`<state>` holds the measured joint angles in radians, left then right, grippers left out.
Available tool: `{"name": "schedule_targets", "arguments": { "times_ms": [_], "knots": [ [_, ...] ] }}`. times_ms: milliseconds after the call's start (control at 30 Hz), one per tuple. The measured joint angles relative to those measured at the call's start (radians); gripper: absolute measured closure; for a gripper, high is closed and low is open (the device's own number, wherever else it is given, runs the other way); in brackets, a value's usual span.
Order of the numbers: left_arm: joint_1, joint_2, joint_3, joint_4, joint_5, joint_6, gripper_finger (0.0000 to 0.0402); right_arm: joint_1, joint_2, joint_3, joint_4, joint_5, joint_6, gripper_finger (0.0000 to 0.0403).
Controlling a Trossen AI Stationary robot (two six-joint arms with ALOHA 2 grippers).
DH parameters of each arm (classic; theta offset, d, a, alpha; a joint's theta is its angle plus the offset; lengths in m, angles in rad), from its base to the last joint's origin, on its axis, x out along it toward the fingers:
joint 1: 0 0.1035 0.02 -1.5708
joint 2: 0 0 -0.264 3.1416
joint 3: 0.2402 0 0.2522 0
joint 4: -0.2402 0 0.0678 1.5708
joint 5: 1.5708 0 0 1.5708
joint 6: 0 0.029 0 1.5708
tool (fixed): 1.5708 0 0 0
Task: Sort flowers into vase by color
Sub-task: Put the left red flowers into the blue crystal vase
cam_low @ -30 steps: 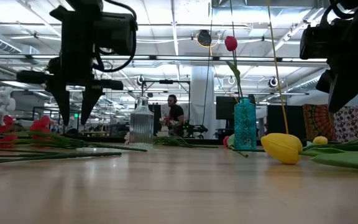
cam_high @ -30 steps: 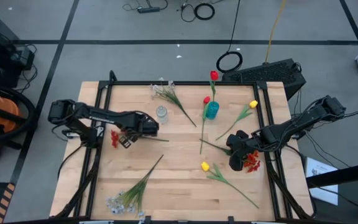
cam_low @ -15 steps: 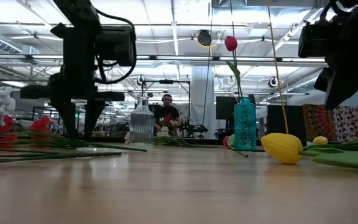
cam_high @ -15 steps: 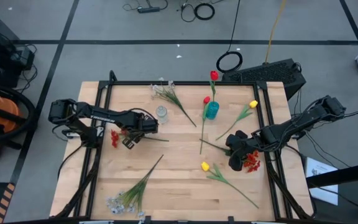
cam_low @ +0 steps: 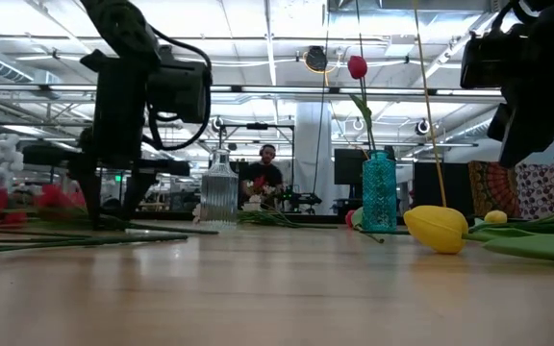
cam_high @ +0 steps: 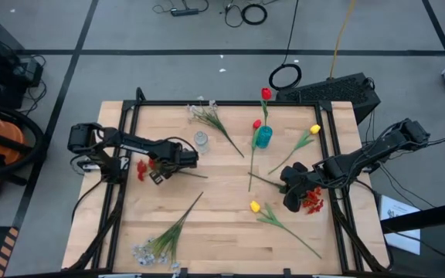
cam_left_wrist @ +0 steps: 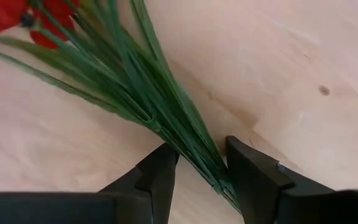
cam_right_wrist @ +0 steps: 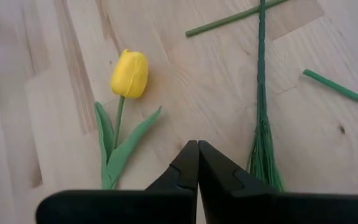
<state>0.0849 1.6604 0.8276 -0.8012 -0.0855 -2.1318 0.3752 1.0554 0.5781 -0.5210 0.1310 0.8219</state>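
The left pincer (cam_left_wrist: 199,167), near the surface's (cam_high: 230,232) left edge, is open around the red spray's stems (cam_left_wrist: 166,106). The right pincer (cam_right_wrist: 197,163), fully closed and empty, hovers near the right edge.

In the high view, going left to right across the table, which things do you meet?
Red spray → left gripper → clear vase → blue vase → right gripper → second red spray

Red spray (cam_left_wrist: 5,15) on green stems; yellow tulip (cam_right_wrist: 129,73); teal vase (cam_high: 263,137)
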Motion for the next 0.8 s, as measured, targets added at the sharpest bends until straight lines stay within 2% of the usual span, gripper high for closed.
{"name": "schedule_targets", "arguments": {
  "times_ms": [133,267,367,533,667,800],
  "knots": [
    [-0.001,0.001,-0.001,-0.005,-0.016,0.093,0.0277,0.0,0.0,0.0,0.019,0.0,0.002,0.0403],
    [-0.001,0.002,-0.002,-0.013,-0.01,0.177,0.034,0.0,0.0,0.0,0.055,0.0,0.004,0.0403],
    [-0.007,-0.004,-0.003,-0.012,-0.012,0.178,0.0385,0.0,0.0,0.0,0.082,0.0,0.004,0.0403],
    [-0.019,-0.047,-0.007,-0.035,-0.046,0.183,0.0382,0.0,0.0,0.0,0.102,-0.001,0.004,0.0403],
    [-0.035,-0.146,0.012,-0.125,-0.19,0.183,0.0387,0.0,0.0,0.0,0.104,-0.001,0.004,0.0403],
    [-0.073,-0.287,0.06,-0.22,-0.391,0.221,0.0392,0.0,0.0,0.0,0.107,-0.001,0.011,0.0403]
  ]
}}
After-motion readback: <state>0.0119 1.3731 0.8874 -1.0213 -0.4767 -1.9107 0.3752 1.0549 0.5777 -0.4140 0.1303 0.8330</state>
